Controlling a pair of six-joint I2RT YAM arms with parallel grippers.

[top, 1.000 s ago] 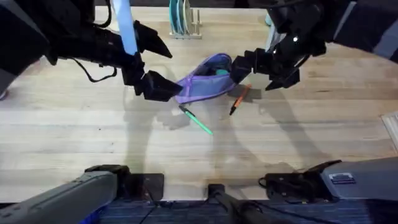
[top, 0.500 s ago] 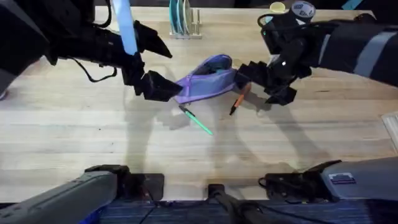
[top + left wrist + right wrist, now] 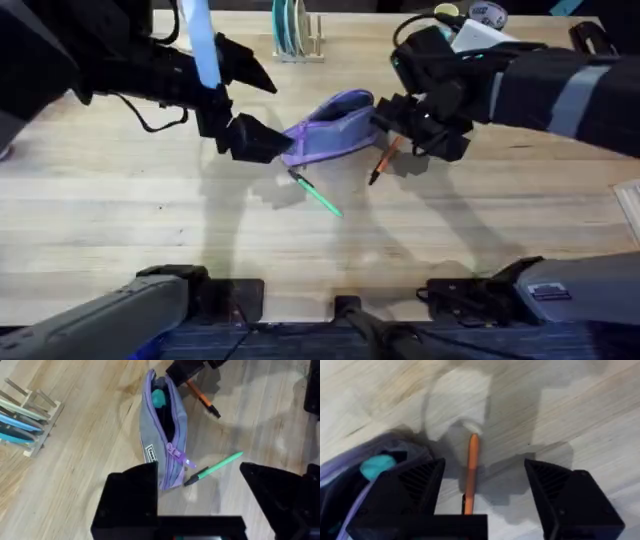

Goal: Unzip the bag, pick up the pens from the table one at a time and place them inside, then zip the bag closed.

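Observation:
The lavender bag (image 3: 330, 128) lies unzipped on the table (image 3: 150, 220), a teal object (image 3: 159, 397) showing inside. A green pen (image 3: 315, 192) lies in front of it, and an orange pen (image 3: 383, 160) lies by its right end. My left gripper (image 3: 252, 105) hovers open over the bag's left end; in the left wrist view one finger (image 3: 130, 495) overlaps the end of the bag (image 3: 162, 435), with the green pen (image 3: 215, 467) beside it. My right gripper (image 3: 415, 130) stands open over the orange pen (image 3: 472, 470), which lies between its fingers (image 3: 415, 485).
A wooden rack with plates (image 3: 295, 35) stands at the table's back edge, and is also in the left wrist view as the rack (image 3: 25, 420). Some containers (image 3: 485, 12) sit at the back right. A white item (image 3: 630, 205) lies at the right edge.
The right arm has come down over the orange pen's upper end. The left arm, the bag and both pens have not moved.

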